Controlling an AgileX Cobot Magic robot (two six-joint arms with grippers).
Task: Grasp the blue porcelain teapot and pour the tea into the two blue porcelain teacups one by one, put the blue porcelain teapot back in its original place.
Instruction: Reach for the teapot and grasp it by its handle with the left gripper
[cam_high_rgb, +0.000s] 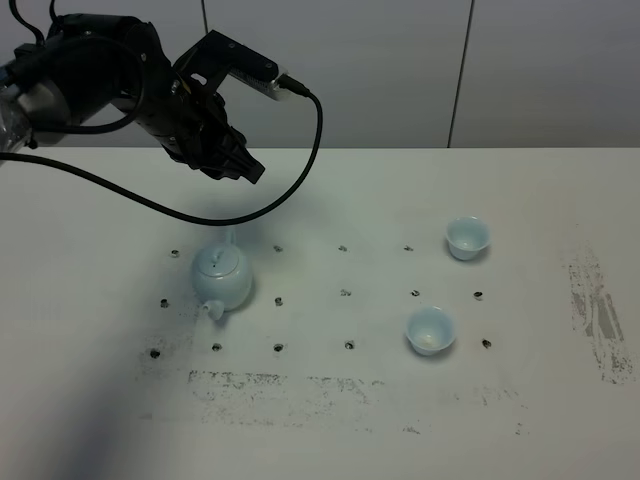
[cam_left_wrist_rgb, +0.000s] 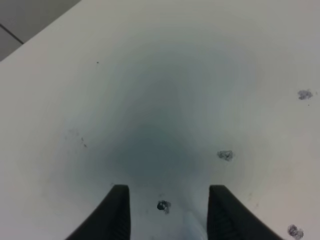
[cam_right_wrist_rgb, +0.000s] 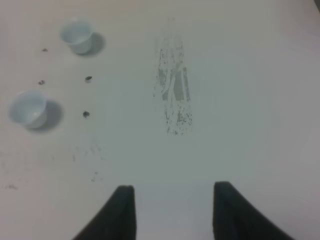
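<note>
The blue porcelain teapot (cam_high_rgb: 221, 278) stands upright on the white table (cam_high_rgb: 330, 420), left of centre, lid on, spout toward the front. The two blue porcelain teacups stand upright to the right: one farther back (cam_high_rgb: 467, 238), one nearer (cam_high_rgb: 430, 331). My left gripper (cam_high_rgb: 240, 160) hovers above and behind the teapot, apart from it. In the left wrist view the left gripper (cam_left_wrist_rgb: 167, 200) is open and empty over bare table; the teapot is not clearly in that view. My right gripper (cam_right_wrist_rgb: 172, 200) is open and empty, away from both cups (cam_right_wrist_rgb: 77, 36) (cam_right_wrist_rgb: 29, 108). The right arm is outside the exterior view.
Small dark marks (cam_high_rgb: 345, 293) dot the table in a grid around the pot and cups. Scuffed grey patches lie at the front (cam_high_rgb: 280, 385) and at the right (cam_high_rgb: 600, 315). A black cable (cam_high_rgb: 300, 170) hangs from the left arm above the table.
</note>
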